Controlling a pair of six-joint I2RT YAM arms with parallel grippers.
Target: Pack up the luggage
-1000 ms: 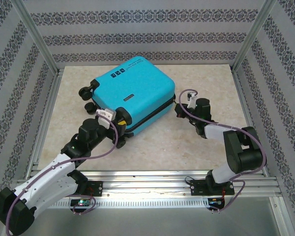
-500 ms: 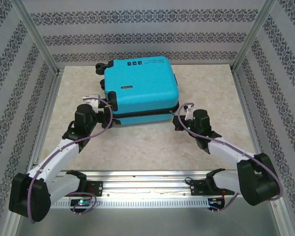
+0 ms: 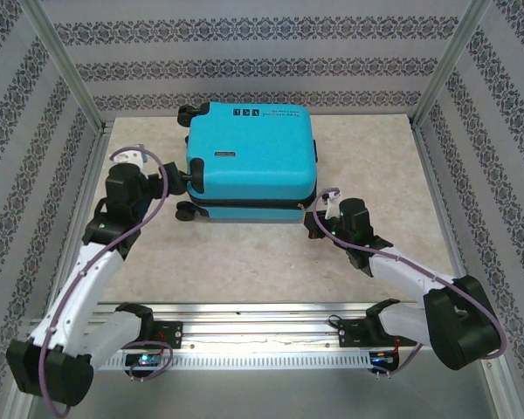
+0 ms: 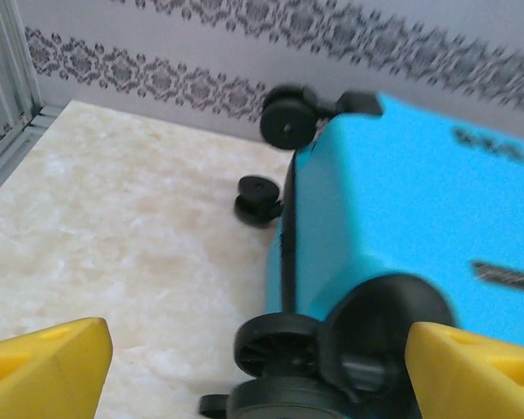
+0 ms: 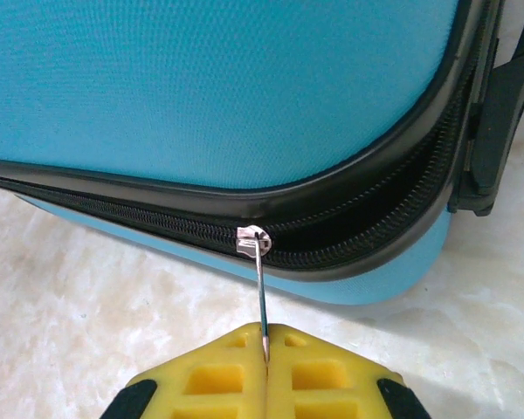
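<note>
**Op:** What's around the case, anything in the way?

**Ann:** Not much. The luggage lies flat at the far middle of the table, zip seam facing you and wheels to your left. The patterned wall is close behind it. A near wheel sits right between your left fingers – I can't tell if it touches them. Two more wheels stand further back.

**Op:** Left arm?

**Ann:** It reaches up the left side of the table, wrist turned in toward the wheel end. Your left gripper is spread wide and holds nothing.

**Op:** And the right?

**Ann:** It's low and stretched out, forearm running from the right toward the near right corner of the case. Your right gripper has its yellow pads pressed together, pinching the zipper pull. The slider sits on the zipper just before the corner bend. The seam gapes a little past the slider – black inside, contents hidden.
</note>
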